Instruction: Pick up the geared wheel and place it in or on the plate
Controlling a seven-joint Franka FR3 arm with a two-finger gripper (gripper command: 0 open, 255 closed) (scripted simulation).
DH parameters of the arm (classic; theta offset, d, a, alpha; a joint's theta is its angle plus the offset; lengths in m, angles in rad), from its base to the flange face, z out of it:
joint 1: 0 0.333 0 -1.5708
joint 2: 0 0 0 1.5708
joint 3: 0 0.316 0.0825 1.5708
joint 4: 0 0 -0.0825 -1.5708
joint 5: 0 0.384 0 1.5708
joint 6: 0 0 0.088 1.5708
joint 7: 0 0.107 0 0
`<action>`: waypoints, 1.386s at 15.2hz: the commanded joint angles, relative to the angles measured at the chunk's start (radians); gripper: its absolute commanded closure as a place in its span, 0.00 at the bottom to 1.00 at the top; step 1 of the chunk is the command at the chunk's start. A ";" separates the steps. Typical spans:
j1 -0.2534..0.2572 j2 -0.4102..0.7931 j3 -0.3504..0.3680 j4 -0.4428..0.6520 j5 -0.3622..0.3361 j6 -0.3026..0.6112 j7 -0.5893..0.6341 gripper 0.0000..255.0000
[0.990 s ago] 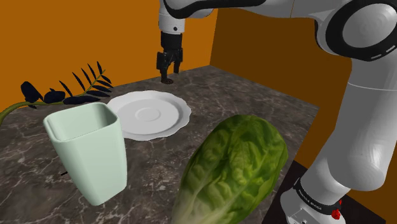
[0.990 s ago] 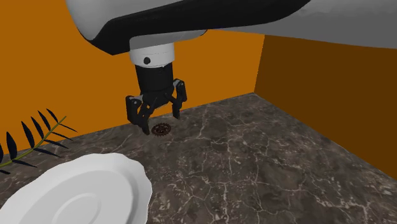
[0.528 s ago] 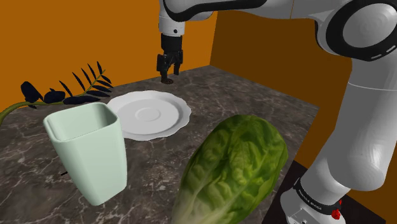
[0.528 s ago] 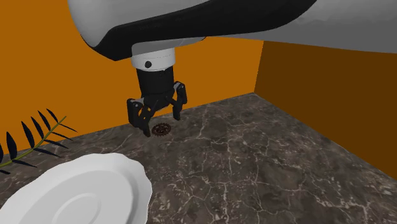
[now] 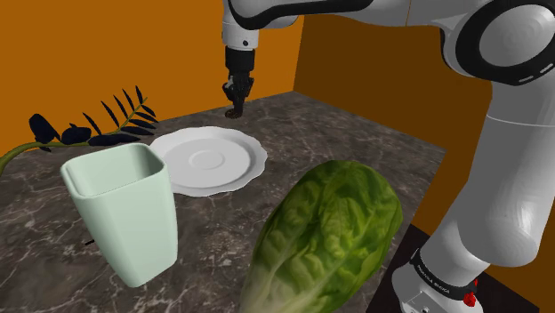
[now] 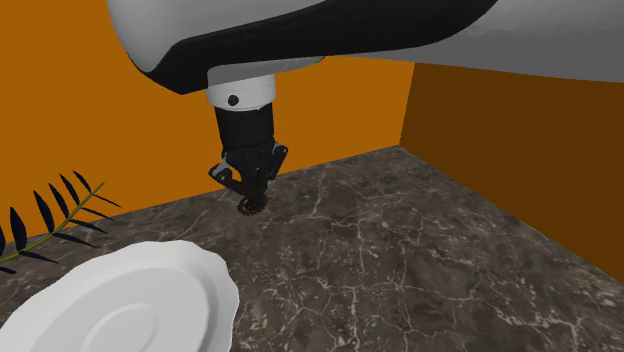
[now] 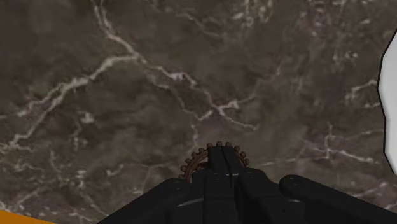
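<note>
A small brown geared wheel (image 6: 252, 207) sits on the dark marble counter near the orange back wall. My black gripper (image 6: 250, 195) points straight down over it, shut on the geared wheel. In the wrist view the wheel's toothed rim (image 7: 193, 164) pokes out around the closed fingertips of the gripper (image 7: 219, 156). In the second exterior view the wheel lies flat on the counter under the fingers. The white scalloped plate (image 5: 240, 164) lies bare, nearer the camera than the gripper (image 5: 235, 108) in the shoulder view. Its rim (image 6: 200, 275) fills the second exterior view's lower left, and its edge (image 7: 391, 95) shows in the wrist view.
A pale green cup (image 5: 124, 209) and a large head of lettuce (image 5: 325, 236) stand at the front of the counter. A dark leafy sprig (image 5: 98, 129) lies beside the plate. Orange walls (image 6: 120, 120) close the counter's back and one side.
The fingers, spread apart over the wheel earlier, have come together on it. The wheel, lying flat before, still lies flat under them. The arm has barely moved.
</note>
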 commanded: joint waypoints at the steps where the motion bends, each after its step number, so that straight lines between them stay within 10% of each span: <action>1: 0.000 0.001 0.000 0.000 0.000 0.000 0.000 1.00; 3: 0.000 0.000 0.000 0.000 0.000 0.000 0.000 1.00; 4: 0.000 0.000 0.000 0.000 0.000 0.000 0.000 0.00; 7: 0.101 0.168 -0.020 0.305 -0.143 -0.206 0.175 0.00; 21: 0.084 0.140 -0.024 0.161 -0.137 -0.090 0.180 0.00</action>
